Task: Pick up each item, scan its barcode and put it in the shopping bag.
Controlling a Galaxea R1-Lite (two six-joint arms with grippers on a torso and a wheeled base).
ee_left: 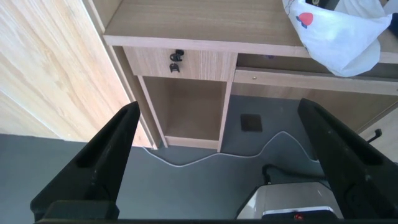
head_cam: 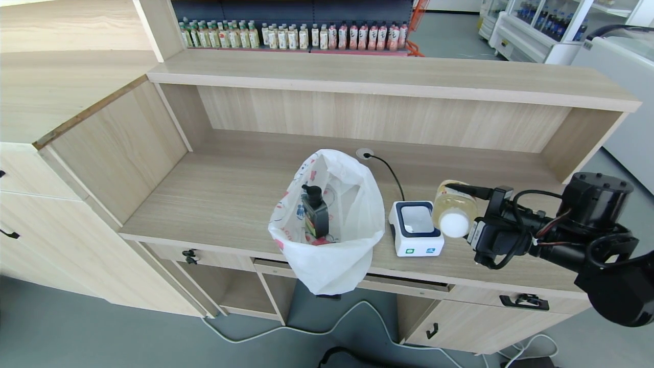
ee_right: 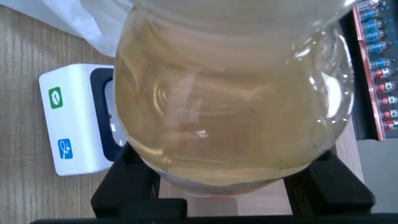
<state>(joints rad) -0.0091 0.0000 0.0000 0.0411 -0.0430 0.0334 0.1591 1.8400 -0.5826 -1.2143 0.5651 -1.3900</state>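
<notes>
Bottle [head_cam: 452, 207] of pale yellow liquid lies sideways, clamped in the right claw [head_cam: 467, 212] just over the barcode scanner [head_cam: 415, 227] on the surface [head_cam: 230, 199] (likely presenting its code), shopping bag [head_cam: 332, 255] alongside; left claw [ee_left: 219, 111] gapes empty

R end effector [head_cam: 461, 213] clamped on bottle [head_cam: 452, 203], arm outstretched; L end effector [ee_left: 219, 107] fingers spread wide.

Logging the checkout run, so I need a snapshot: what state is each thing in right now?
shopping bag: open, upright on the counter edge.
pump bottle: upright inside the bag.
scanner: flat on counter, window up.
drink bottle: capped, held sideways by the scanner.
right gripper: shut on the drink bottle.
left gripper: open, empty.
</notes>
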